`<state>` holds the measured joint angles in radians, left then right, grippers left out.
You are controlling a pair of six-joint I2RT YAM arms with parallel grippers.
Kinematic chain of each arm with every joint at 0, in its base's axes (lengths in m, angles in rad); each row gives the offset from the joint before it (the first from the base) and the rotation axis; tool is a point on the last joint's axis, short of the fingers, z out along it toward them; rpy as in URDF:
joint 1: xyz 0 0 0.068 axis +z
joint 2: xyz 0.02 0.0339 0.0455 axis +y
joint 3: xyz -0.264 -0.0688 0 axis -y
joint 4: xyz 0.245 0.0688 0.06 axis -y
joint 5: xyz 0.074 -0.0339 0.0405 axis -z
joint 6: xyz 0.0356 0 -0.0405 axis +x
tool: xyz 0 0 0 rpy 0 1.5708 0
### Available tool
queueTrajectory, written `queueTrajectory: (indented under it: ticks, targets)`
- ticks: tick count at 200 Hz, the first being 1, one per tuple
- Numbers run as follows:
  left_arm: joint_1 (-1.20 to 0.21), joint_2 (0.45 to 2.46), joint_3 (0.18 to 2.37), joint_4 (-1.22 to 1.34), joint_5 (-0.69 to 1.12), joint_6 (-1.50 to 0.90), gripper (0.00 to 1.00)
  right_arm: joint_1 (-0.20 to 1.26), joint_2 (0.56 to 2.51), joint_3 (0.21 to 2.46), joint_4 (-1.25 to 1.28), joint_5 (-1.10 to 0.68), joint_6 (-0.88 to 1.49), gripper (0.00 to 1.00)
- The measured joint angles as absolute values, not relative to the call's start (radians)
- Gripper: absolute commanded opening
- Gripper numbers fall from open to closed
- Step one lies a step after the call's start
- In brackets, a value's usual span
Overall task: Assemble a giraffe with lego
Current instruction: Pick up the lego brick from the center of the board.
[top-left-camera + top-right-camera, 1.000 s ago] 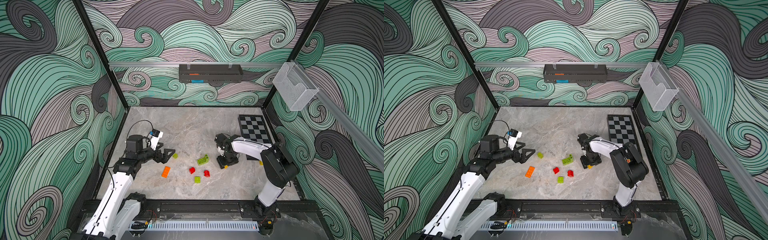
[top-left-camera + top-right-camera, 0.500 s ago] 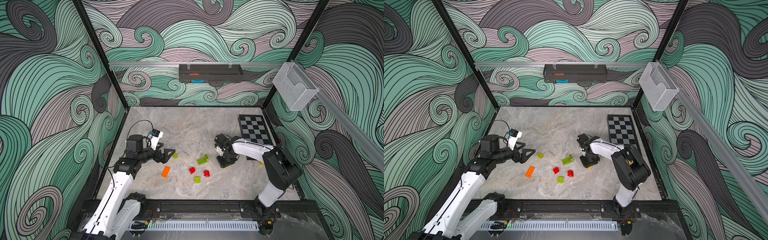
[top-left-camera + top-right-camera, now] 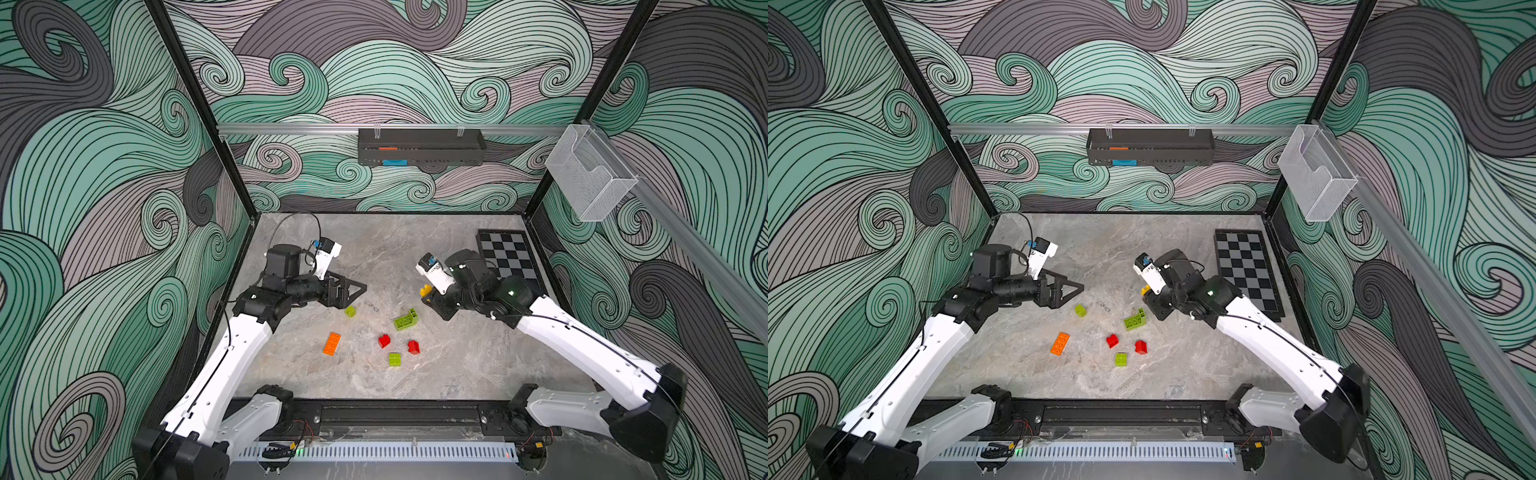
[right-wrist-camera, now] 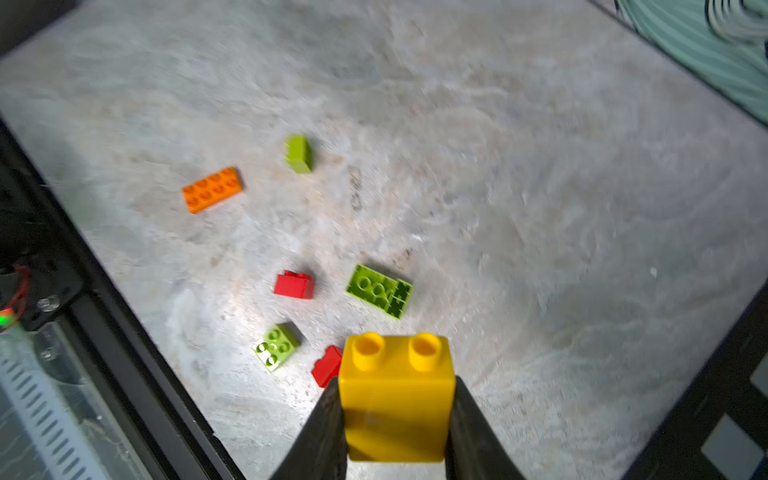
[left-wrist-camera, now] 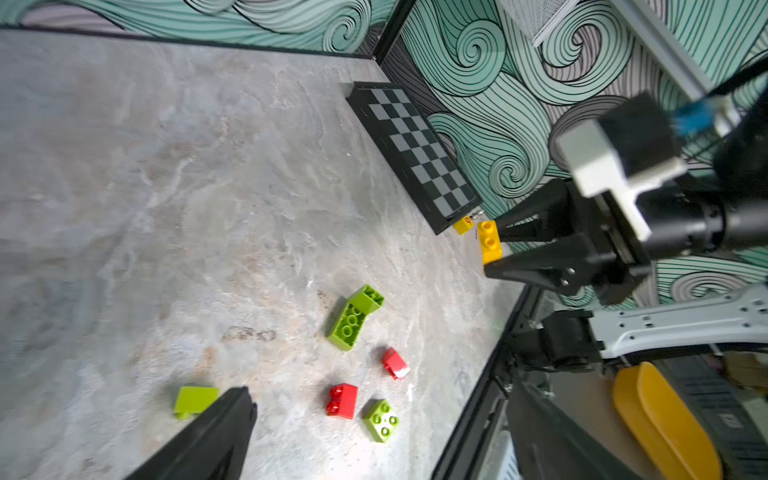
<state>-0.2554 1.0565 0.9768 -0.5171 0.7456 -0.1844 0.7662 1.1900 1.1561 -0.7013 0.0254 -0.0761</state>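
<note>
My right gripper (image 4: 397, 419) is shut on a yellow lego brick (image 4: 397, 399), studs pointing away from the wrist, and holds it above the table (image 3: 424, 289). The other lego lies loose mid-table. There is an orange long brick (image 3: 332, 343), two red bricks (image 3: 384, 341) (image 3: 413, 346), a lime brick (image 3: 395, 359), a lime pair touching each other (image 3: 406, 321) and a small lime brick (image 3: 350, 311). My left gripper (image 3: 357, 291) hangs open high above the table, near that small lime brick. No giraffe is in view.
A chequered board (image 3: 509, 259) lies flat at the back right, a tiny yellow piece (image 5: 463, 224) at its near corner. A black tray (image 3: 419, 145) and a wire basket (image 3: 590, 178) hang on the walls. The black frame rail (image 3: 395, 411) borders the table's front.
My right gripper has shut on the yellow brick and lifted it off the table, turning its wrist upward. The left arm has moved up and a little to the right.
</note>
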Motion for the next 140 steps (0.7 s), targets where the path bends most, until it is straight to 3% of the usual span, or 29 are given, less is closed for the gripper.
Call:
queueTrajectory:
  ticks: [58, 140]
  targets:
    - [-0.314, 1.213, 1.006, -0.484, 0.852, -0.432, 0.86, 0.888, 1.185, 1.090, -0.459, -0.002, -0.241, 0.10]
    - [-0.403, 1.236, 1.045, -0.467, 0.892, -0.464, 0.65, 0.965, 1.298, 1.095, -0.386, -0.002, -0.316, 0.10]
